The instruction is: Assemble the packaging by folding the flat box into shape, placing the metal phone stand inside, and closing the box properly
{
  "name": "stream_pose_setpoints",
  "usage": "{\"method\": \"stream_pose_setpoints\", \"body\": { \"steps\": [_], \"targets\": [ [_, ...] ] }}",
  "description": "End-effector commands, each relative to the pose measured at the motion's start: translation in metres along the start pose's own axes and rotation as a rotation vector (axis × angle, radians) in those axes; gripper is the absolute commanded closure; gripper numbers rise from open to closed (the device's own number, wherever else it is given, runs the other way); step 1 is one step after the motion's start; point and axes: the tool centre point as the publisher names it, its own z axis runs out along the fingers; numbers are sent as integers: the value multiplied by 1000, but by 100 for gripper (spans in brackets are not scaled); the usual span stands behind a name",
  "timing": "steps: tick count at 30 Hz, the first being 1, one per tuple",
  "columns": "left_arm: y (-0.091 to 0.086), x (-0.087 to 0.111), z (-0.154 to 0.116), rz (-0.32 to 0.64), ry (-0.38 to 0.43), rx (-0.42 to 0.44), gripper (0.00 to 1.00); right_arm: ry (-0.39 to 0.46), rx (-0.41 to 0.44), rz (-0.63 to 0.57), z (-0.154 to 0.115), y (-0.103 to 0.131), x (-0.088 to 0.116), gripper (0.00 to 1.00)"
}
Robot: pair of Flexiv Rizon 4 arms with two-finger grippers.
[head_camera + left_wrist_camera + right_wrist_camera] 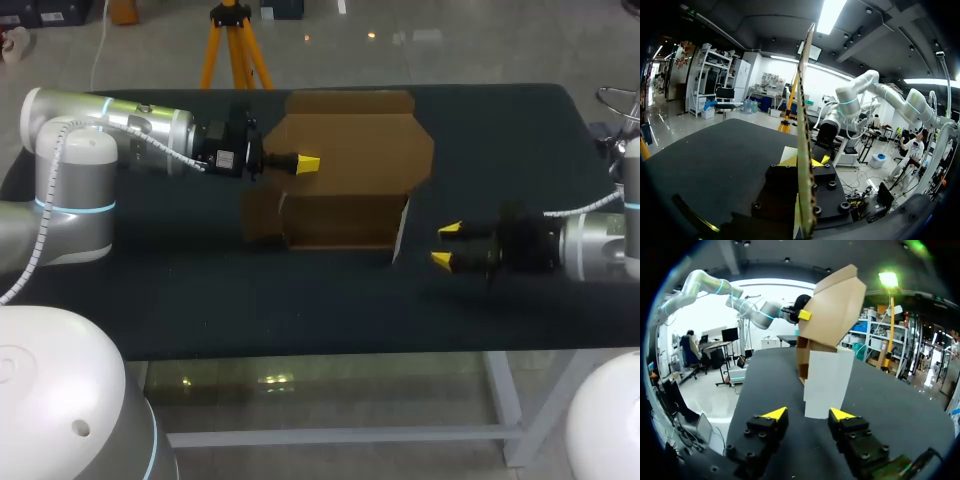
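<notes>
A brown cardboard box (pixel 340 215) stands partly folded in the middle of the table, with its large lid panel (pixel 355 140) raised at the back. My left gripper (pixel 308 163) is shut on that panel's left edge; in the left wrist view the cardboard (pixel 805 125) runs edge-on between the yellow tips (pixel 805 161). To the right of the box my right gripper (pixel 445 245) is open and holds nothing. In the right wrist view its fingers (pixel 807 414) stand apart just short of the box's white side flap (pixel 826 382). No phone stand shows in any view.
The dark table top (pixel 180 300) lies under both arms. Its front edge (pixel 330 352) runs a short way in front of the box and the right gripper. My left arm (pixel 140 130) comes in over the table's back left part.
</notes>
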Motion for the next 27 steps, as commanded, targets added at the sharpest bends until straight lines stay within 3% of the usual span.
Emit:
{"method": "stream_pose_setpoints", "body": {
  "steps": [1,13,27],
  "targets": [
    [2,-1,1,-1,2,-2,100,57,-6,-7,16,-5,-15,42],
    [2,-1,1,-1,2,-2,100,58,21,-13,43,3,-37,43],
    [2,-1,1,-1,2,-2,100,30,37,6,68,11,-37,50]
  ]
}}
